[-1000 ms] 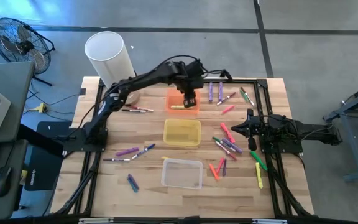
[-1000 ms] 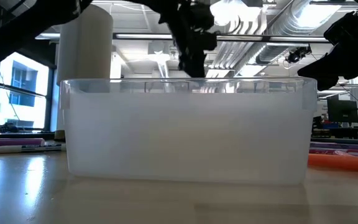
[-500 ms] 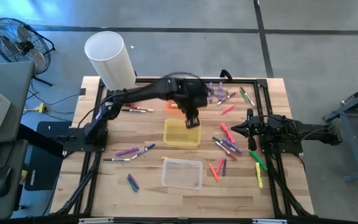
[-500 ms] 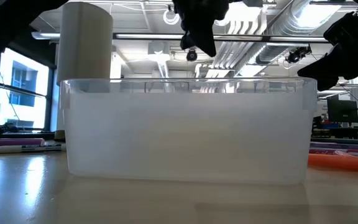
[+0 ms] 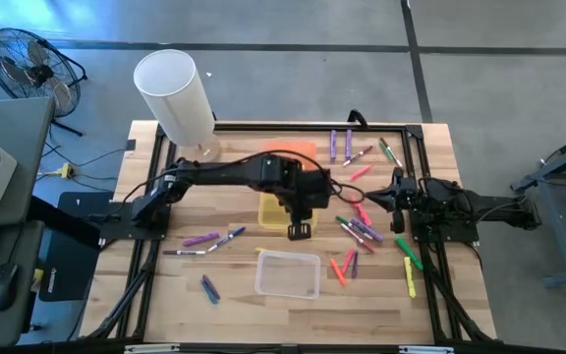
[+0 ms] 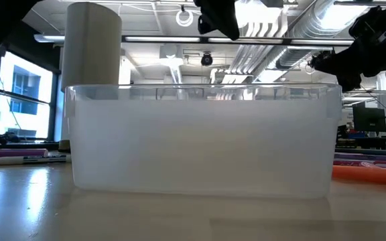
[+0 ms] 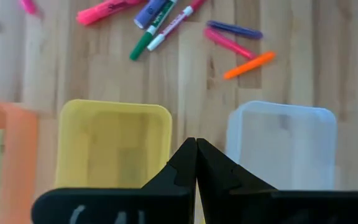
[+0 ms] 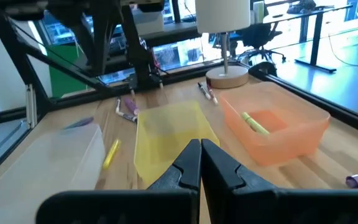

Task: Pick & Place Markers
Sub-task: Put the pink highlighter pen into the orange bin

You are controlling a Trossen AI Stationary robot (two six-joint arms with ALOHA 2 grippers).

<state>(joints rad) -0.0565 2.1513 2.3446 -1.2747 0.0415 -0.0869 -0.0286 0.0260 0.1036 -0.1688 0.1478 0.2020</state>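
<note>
The left end effector (image 5: 300, 230) hangs over the near edge of the yellow bin (image 5: 281, 202), fingers pressed together and empty, probably between picks. The right end effector (image 5: 373, 203) waits at three o'clock, also closed on nothing. Most markers (image 5: 358, 230), slim capped plastic pens, lie scattered on the wooden worktop (image 5: 234, 275) toward three o'clock; one yellow-green marker (image 8: 254, 122) lies in the translucent orange bin (image 8: 278, 132). The frosted clear bin (image 5: 288, 274) looks empty.
</note>
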